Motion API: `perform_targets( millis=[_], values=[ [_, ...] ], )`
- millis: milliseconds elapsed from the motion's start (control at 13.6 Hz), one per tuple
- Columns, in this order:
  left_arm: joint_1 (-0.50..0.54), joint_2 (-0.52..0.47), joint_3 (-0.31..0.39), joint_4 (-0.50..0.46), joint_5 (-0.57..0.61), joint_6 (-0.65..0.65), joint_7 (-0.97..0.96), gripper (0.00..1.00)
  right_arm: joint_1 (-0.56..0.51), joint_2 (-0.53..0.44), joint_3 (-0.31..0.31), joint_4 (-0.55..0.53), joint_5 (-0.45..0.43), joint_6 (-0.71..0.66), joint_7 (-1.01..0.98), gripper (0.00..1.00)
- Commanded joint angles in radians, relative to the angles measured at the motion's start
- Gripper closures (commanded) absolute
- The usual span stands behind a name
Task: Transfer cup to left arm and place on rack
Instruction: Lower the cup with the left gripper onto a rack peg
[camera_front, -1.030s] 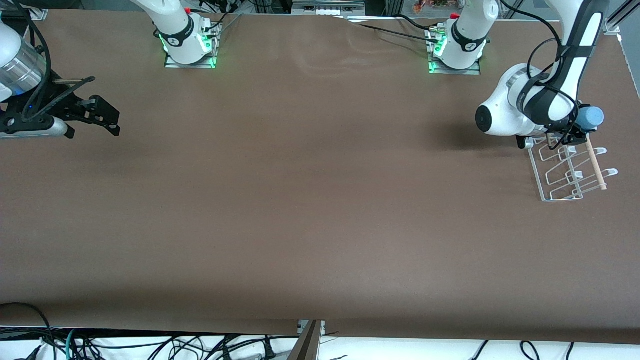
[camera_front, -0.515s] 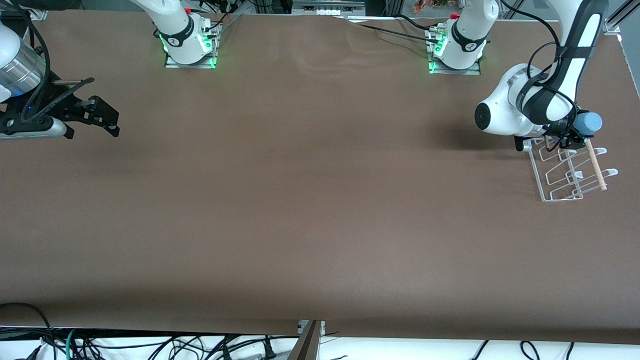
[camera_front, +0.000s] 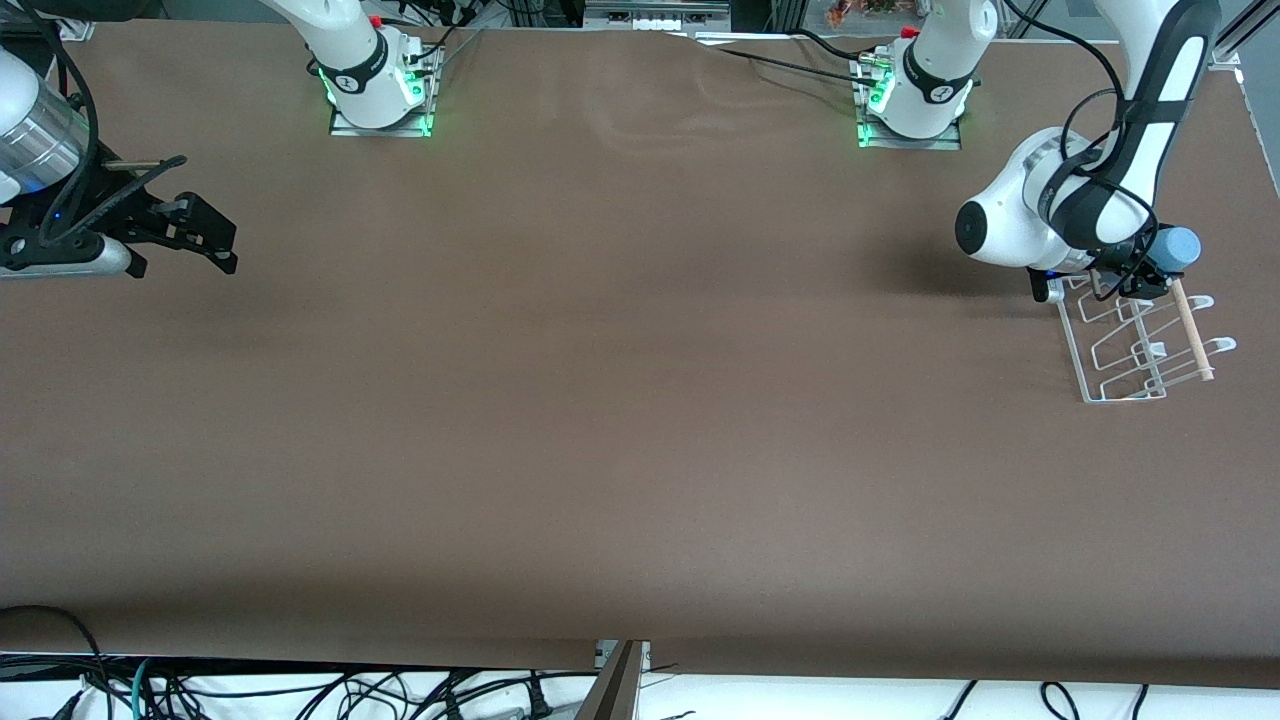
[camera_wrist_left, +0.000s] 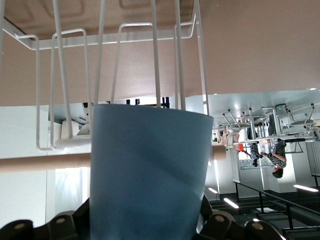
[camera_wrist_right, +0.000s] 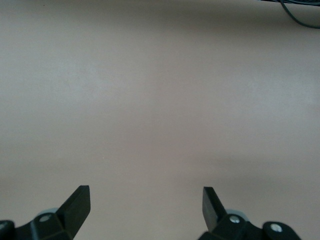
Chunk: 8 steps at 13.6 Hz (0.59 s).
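The left gripper (camera_front: 1150, 272) is clamped on the cup (camera_front: 1178, 246), holding it at the rack (camera_front: 1135, 345), seemingly against its dowel (camera_front: 1192, 328). Well apart from the rack, the right gripper (camera_front: 205, 235) waits, fingers apart.

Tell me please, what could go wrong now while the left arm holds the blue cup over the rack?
1. The left gripper holds the cup at the end of the rack farthest from the front camera, close to the wooden dowel. The cup may bump the dowel and shift the light rack.
2. If released off a hook, the cup could fall onto the table and roll.

The right gripper waits open at its own end.
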Motion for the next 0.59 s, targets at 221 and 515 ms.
perform_targets(
  millis=[221,515],
  values=[
    [0.016,0.05,-0.004,0.027,0.043,0.018,-0.063,0.43,-0.007,0.01,0.003,0.026,0.001,-0.005,-0.002,0.01],
    [0.004,0.054,-0.01,0.101,-0.037,0.016,-0.063,0.0,-0.007,0.01,0.003,0.026,0.002,-0.002,-0.001,0.01]
  ],
)
